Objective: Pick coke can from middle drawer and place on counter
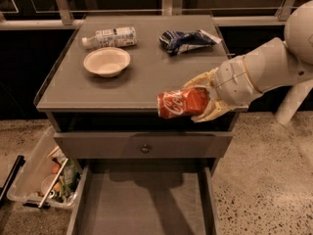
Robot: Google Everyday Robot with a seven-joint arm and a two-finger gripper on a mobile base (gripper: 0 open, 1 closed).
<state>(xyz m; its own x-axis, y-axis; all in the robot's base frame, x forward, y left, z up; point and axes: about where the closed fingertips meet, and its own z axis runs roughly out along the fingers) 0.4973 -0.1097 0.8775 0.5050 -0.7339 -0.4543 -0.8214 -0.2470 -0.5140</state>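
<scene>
My gripper [200, 101] is shut on the coke can [182, 103], a red can with white script that lies sideways in the fingers. It hangs in the air at the front right edge of the counter [146, 77], a little above the rim. The middle drawer [142, 204] is pulled open below, its flat grey floor bare. The arm comes in from the right.
On the counter stand a white bowl [106, 61], a white-labelled plastic bottle [110, 37] lying on its side and a blue chip bag [188, 39]. A closed drawer front with a round knob [145, 149] sits under the counter. A clear bin of clutter [44, 177] stands on the floor at left.
</scene>
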